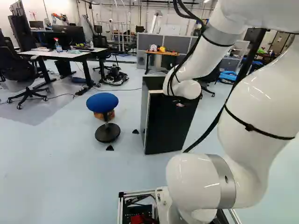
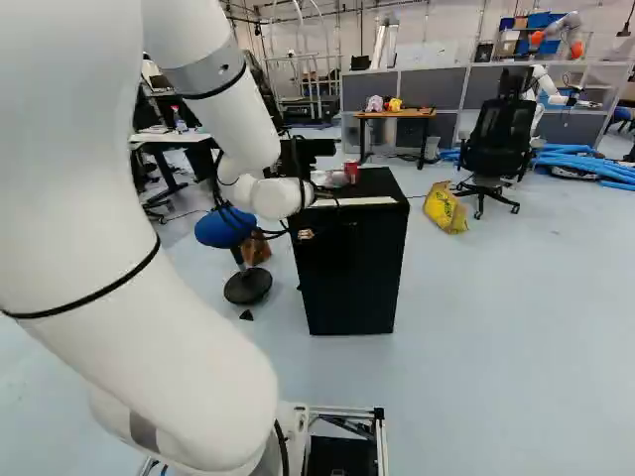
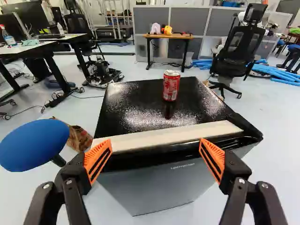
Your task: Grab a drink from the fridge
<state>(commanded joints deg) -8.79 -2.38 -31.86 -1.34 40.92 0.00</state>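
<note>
In the wrist view my gripper (image 3: 155,157) stands open, its orange pads wide apart with nothing held between them. Ahead lies the small black fridge (image 3: 140,105), with a pale strip along its top front edge and a grey door that looks closed. A red drink can (image 3: 171,86) stands upright on the glossy top, beyond the fingers and apart from them. The right base view shows the can (image 2: 351,172) on the fridge (image 2: 352,268), beside my white wrist. Against the dark fridge the gripper cannot be made out in the base views. The fridge's inside is hidden.
A blue stool (image 1: 103,102) with a black foot stands left of the fridge. Farther off are a white desk (image 1: 70,53), a small wooden table (image 3: 168,36), a black office chair (image 2: 491,139) and a yellow bag (image 2: 445,207). Another robot (image 2: 544,84) stands at the back.
</note>
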